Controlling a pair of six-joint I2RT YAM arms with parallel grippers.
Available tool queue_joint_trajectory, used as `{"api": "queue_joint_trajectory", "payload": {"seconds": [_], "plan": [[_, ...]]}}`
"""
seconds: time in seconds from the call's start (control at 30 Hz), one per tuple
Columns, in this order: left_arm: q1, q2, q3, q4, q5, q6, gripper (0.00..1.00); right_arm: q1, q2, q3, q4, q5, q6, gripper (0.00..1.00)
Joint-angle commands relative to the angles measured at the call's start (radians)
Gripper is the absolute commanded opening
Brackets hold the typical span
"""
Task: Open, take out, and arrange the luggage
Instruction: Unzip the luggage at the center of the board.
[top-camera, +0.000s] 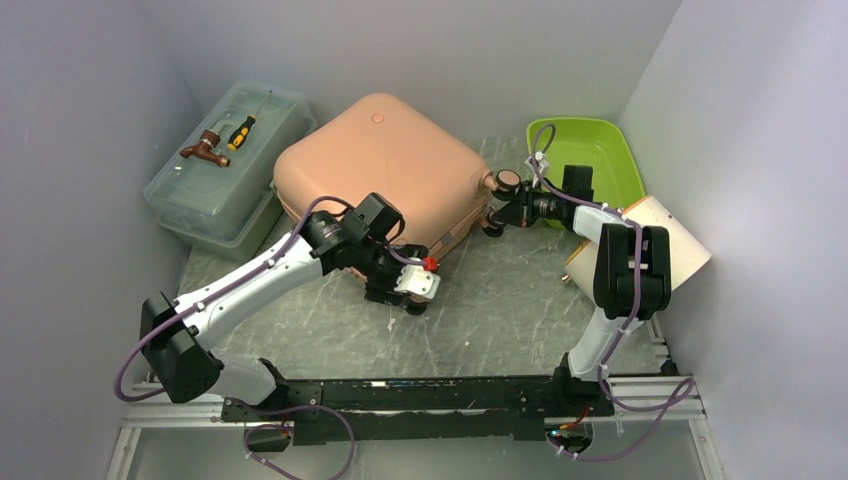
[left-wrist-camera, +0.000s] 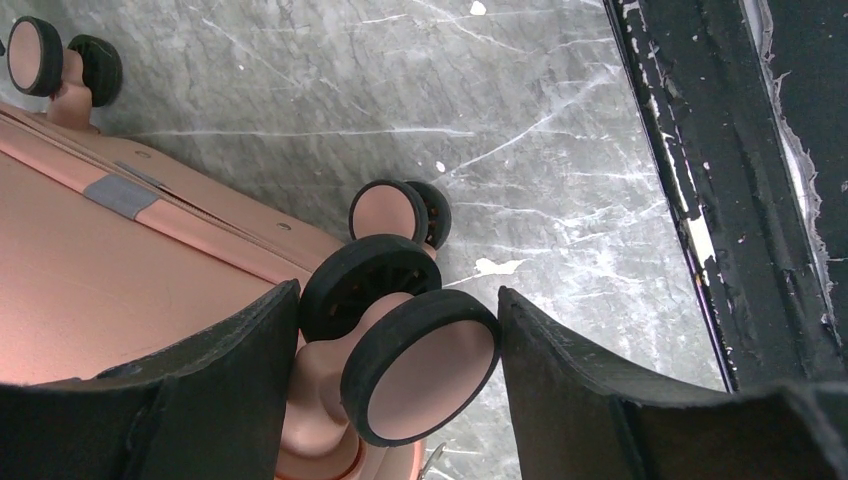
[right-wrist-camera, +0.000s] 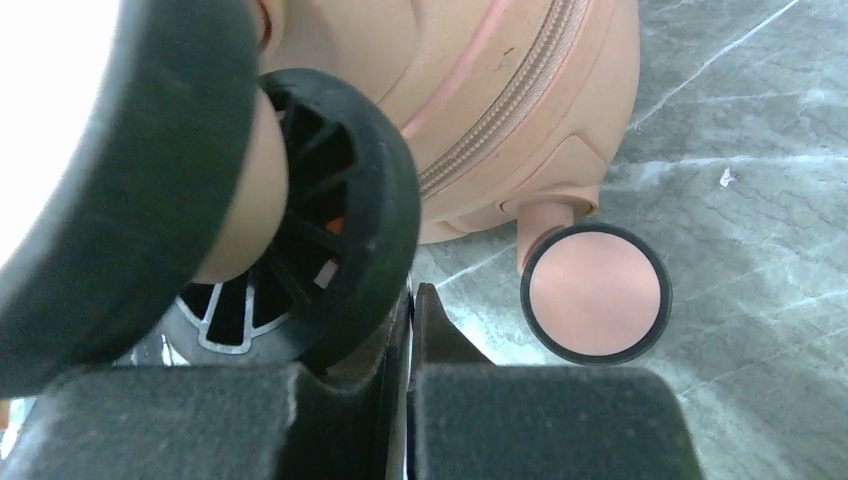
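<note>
Pinching a luggage (left-wrist-camera: 100, 290) wheel (left-wrist-camera: 420, 365), the left tool (left-wrist-camera: 398, 293) shows contact only wrist-side.

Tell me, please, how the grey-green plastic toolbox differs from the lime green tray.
The translucent grey-green plastic toolbox is lidded; the lime green tray is opaque and open-topped. The toolbox bears a yellow-and-black screwdriver on its lid; the right arm partly hides the tray. The toolbox stands left of the salmon-pink hard-shell suitcase, the tray right. Both sit far back.
</note>
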Motion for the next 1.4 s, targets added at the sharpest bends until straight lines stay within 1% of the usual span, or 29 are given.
{"api": "queue_joint_trajectory", "payload": {"seconds": [0.0, 0.1, 0.17, 0.27, 0.37, 0.43, 0.5, 0.6, 0.67, 0.8, 0.9, 0.97, 1.03, 1.1, 1.13, 1.17, 1.2, 1.23, 1.27, 1.37], "plan": [[-0.021, -0.043, -0.024, -0.463, 0.172, -0.072, 0.00, -0.002, 0.043, 0.135, 0.056, 0.031, -0.026, 0.00], [-0.018, -0.053, -0.017, -0.473, 0.181, -0.063, 0.00, -0.002, 0.066, 0.161, 0.051, 0.104, -0.001, 0.00], [-0.016, -0.060, -0.024, -0.476, 0.190, -0.057, 0.00, -0.003, 0.083, 0.174, 0.047, 0.121, 0.014, 0.00], [-0.013, -0.074, -0.052, -0.467, 0.200, -0.049, 0.00, -0.013, 0.118, 0.175, 0.090, 0.080, 0.099, 0.00], [-0.011, -0.089, -0.069, -0.459, 0.199, -0.049, 0.00, -0.022, 0.156, 0.188, 0.097, 0.010, 0.142, 0.00], [-0.004, -0.101, -0.073, -0.457, 0.204, -0.045, 0.00, -0.024, 0.169, 0.201, 0.081, 0.001, 0.142, 0.00], [-0.001, -0.107, -0.071, -0.458, 0.207, -0.040, 0.00, -0.024, 0.169, 0.223, 0.040, 0.029, 0.097, 0.00], [0.005, -0.111, -0.070, -0.461, 0.207, -0.034, 0.00, -0.028, 0.169, 0.261, 0.008, 0.087, 0.059, 0.00], [0.007, -0.111, -0.065, -0.457, 0.201, -0.036, 0.00, -0.027, 0.160, 0.292, -0.039, 0.148, 0.004, 0.00], [0.018, -0.116, -0.032, -0.456, 0.183, -0.041, 0.00, -0.014, 0.131, 0.331, -0.061, 0.378, -0.068, 0.00], [0.033, -0.116, 0.001, -0.472, 0.201, -0.029, 0.00, -0.017, 0.097, 0.308, 0.009, 0.544, -0.065, 0.00], [0.041, -0.115, 0.014, -0.477, 0.218, -0.020, 0.00, -0.015, 0.067, 0.270, 0.089, 0.617, -0.059, 0.00], [0.042, -0.112, 0.023, -0.475, 0.223, -0.024, 0.00, -0.014, 0.046, 0.247, 0.140, 0.646, -0.057, 0.00], [0.045, -0.108, 0.046, -0.441, 0.195, -0.071, 0.00, -0.011, 0.037, 0.245, 0.147, 0.631, -0.050, 0.00], [0.051, -0.107, 0.062, -0.391, 0.161, -0.123, 0.05, -0.010, 0.030, 0.240, 0.147, 0.619, -0.043, 0.00], [0.064, -0.107, 0.086, -0.336, 0.099, -0.169, 0.15, -0.009, 0.022, 0.229, 0.154, 0.613, -0.036, 0.00], [0.079, -0.107, 0.110, -0.290, 0.066, -0.202, 0.21, -0.008, 0.005, 0.208, 0.168, 0.608, -0.031, 0.00], [0.100, -0.107, 0.136, -0.246, 0.053, -0.213, 0.24, -0.008, -0.012, 0.184, 0.190, 0.610, -0.028, 0.00], [0.119, -0.105, 0.169, -0.227, 0.050, -0.218, 0.29, -0.007, -0.024, 0.162, 0.218, 0.619, -0.028, 0.00], [0.146, -0.065, 0.283, -0.207, 0.055, -0.247, 0.70, -0.007, -0.029, 0.145, 0.236, 0.628, -0.053, 0.00]]}}
